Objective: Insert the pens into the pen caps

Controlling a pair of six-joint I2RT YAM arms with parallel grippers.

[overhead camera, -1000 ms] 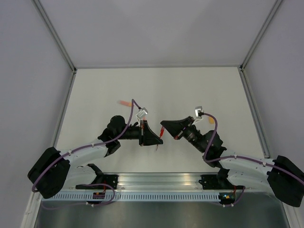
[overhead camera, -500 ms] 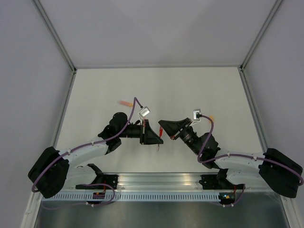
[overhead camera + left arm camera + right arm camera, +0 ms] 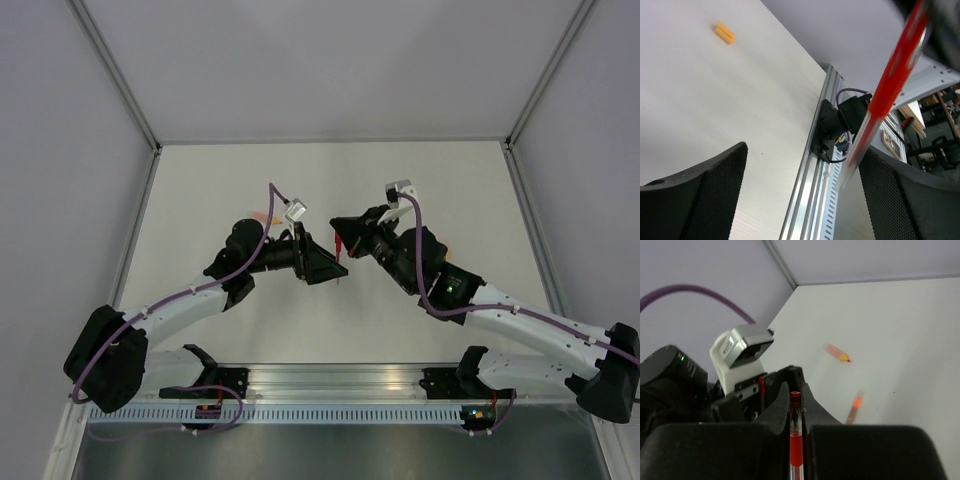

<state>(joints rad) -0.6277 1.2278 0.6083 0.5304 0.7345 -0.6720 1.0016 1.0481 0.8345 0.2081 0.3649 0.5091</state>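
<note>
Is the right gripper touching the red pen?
Touching. The right wrist view shows the red pen clamped between the shut fingers of the right gripper, with no gap on either side.

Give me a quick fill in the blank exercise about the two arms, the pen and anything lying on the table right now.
1. The right tool is shut on a ___ pen.
2. The left tool stands ___, clear of that pen on both sides.
3. In the left wrist view, an ___ pen cap lies on the table.

Missing words: red; open; orange
</note>
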